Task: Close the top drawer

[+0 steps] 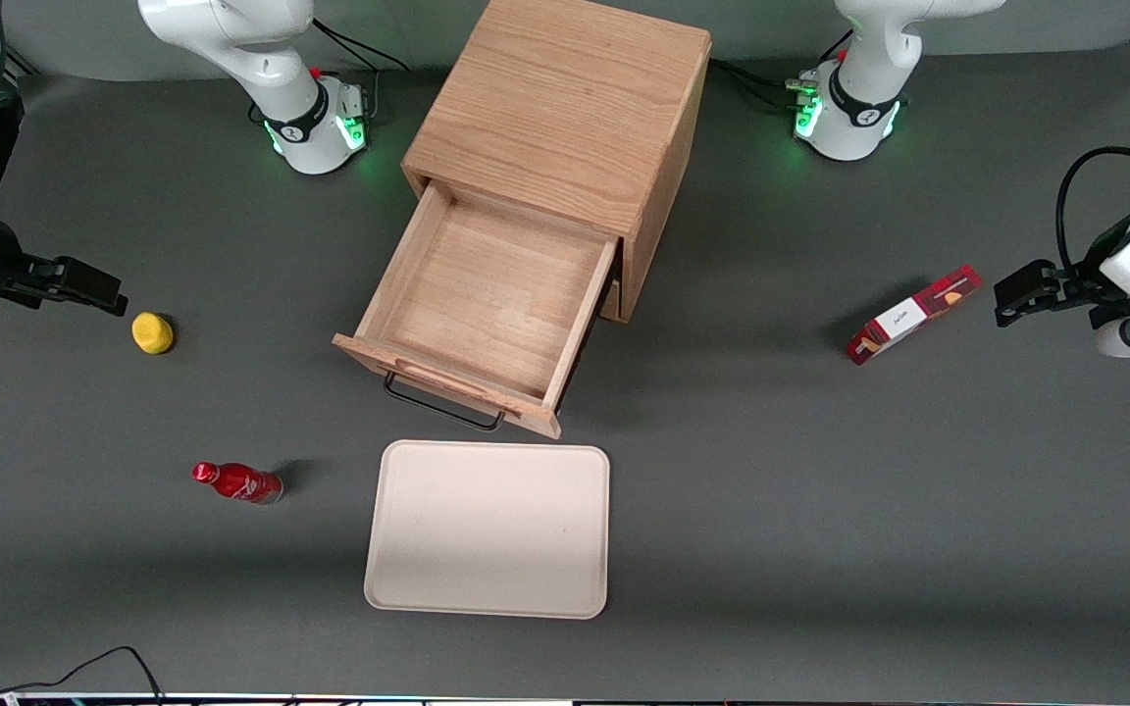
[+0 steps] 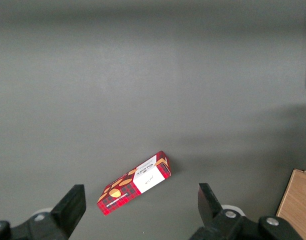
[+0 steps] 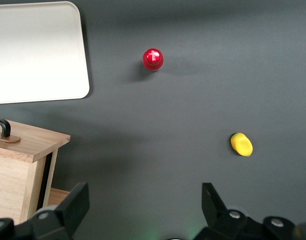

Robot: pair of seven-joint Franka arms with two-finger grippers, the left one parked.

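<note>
The top drawer (image 1: 487,304) stands pulled out, rigid and probably light. Push its front panel above the black wire handle (image 1: 444,405). The gripper (image 1: 84,284) hovers near the working arm's end of the table (image 1: 820,510), jaws open and empty.

The light-oak top drawer (image 3: 23,165) was cut off by the wrist picture's edge; the black two-finger gripper (image 3: 143,210) showed only spread fingertips there.

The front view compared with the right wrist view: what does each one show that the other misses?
Only the front view shows the cabinet's top and the red box toward the parked arm's end. Only the right wrist view shows the gripper close up, open above bare table. Both show the tray, the red bottle, the yellow object and the drawer's handle.
</note>
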